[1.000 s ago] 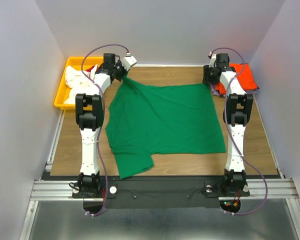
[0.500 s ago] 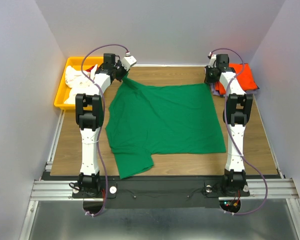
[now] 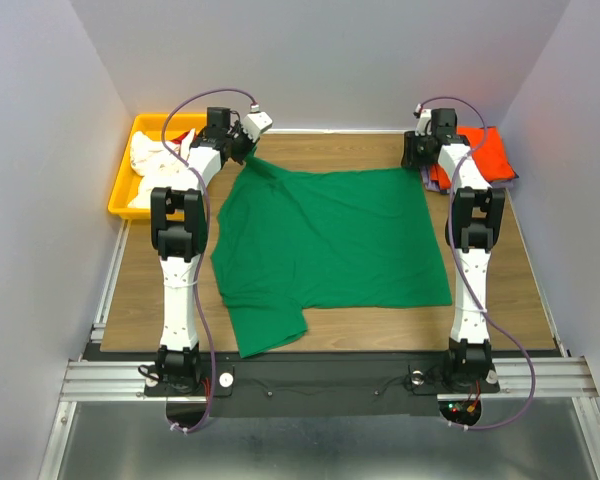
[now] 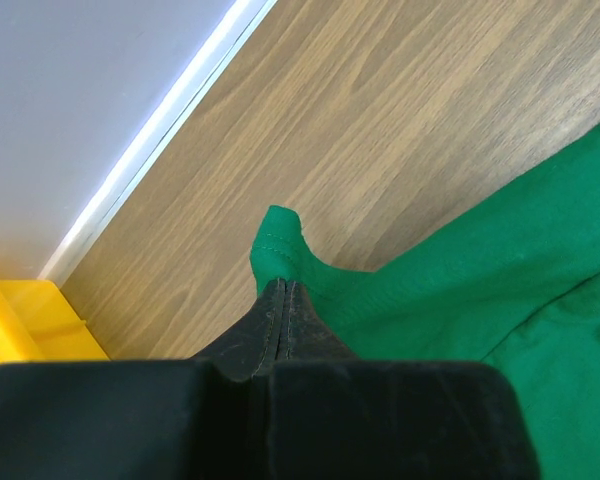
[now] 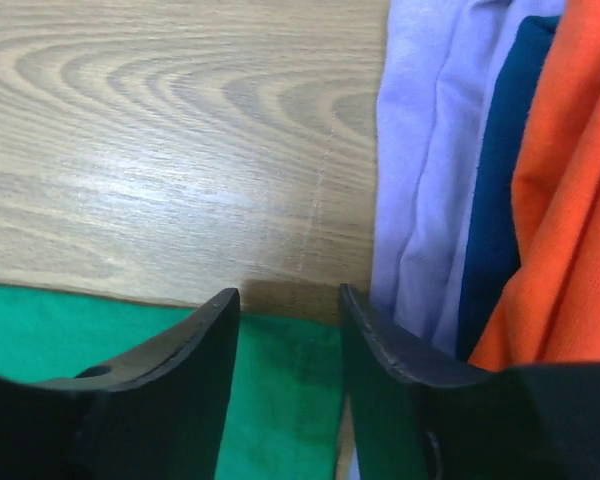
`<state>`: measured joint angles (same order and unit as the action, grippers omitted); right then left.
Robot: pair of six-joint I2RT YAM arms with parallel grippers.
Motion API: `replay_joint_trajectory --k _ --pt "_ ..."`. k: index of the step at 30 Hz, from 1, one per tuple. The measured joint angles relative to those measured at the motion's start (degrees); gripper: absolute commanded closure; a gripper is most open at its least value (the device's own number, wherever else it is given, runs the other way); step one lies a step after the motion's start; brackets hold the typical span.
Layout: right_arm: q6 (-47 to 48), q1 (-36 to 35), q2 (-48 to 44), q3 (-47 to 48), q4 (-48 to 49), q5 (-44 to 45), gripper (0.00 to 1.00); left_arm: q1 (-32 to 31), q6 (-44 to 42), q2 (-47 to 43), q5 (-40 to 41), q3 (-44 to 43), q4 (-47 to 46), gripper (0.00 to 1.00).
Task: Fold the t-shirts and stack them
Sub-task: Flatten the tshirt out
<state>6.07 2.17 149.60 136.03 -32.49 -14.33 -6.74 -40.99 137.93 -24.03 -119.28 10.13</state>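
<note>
Green shirt (image 3: 330, 240) is lying spread across the tabletop (image 3: 140, 290). My left jaws are pinching its far-left corner, pressed together on the cloth. My right jaws are standing apart over its far-right corner, just beside the folded lavender shirt (image 5: 420, 150) and orange shirt (image 5: 570, 200).

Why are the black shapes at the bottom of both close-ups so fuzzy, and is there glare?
Left wrist view: the left claw sits too near the lens, so its body blurs; the green shirt is sharp. Right wrist view: the right claw is soft-edged, with a pale sheen on the table. Top view: even light, faint shadows.
</note>
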Motion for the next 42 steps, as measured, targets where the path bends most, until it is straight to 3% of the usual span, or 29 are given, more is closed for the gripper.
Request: replay_joint_trajectory --k 10,14,20,30,33,37,42 --pt "0.07 0.00 -0.50 -1.55 1.51 2.56 0.47 0.00 0.31 0.00 -0.37 0.00 0.02 1.00" --pt "-0.46 0.00 -1.33 -3.19 2.71 3.21 0.35 0.00 0.31 0.00 -0.37 0.00 0.02 1.00" --pt "-1.42 -0.13 -2.54 -5.20 3.21 4.76 0.35 0.00 0.33 0.00 -0.37 0.00 0.02 1.00" --pt "-2.05 -0.15 -4.61 -9.27 4.63 7.34 0.57 0.00 0.44 0.00 -0.39 0.00 0.02 1.00" --pt "-2.10 -0.11 -4.98 -9.86 4.70 7.37 0.71 0.00 0.61 0.00 -0.39 0.00 0.02 1.00" --pt "-2.43 0.00 -4.98 -9.68 4.61 7.30 0.99 0.00 1.14 0.00 -0.55 0.00 0.04 1.00" --pt "-2.21 0.02 -5.01 -8.87 3.10 7.23 0.99 0.00 1.95 -0.15 -1.09 0.02 0.66 1.00"
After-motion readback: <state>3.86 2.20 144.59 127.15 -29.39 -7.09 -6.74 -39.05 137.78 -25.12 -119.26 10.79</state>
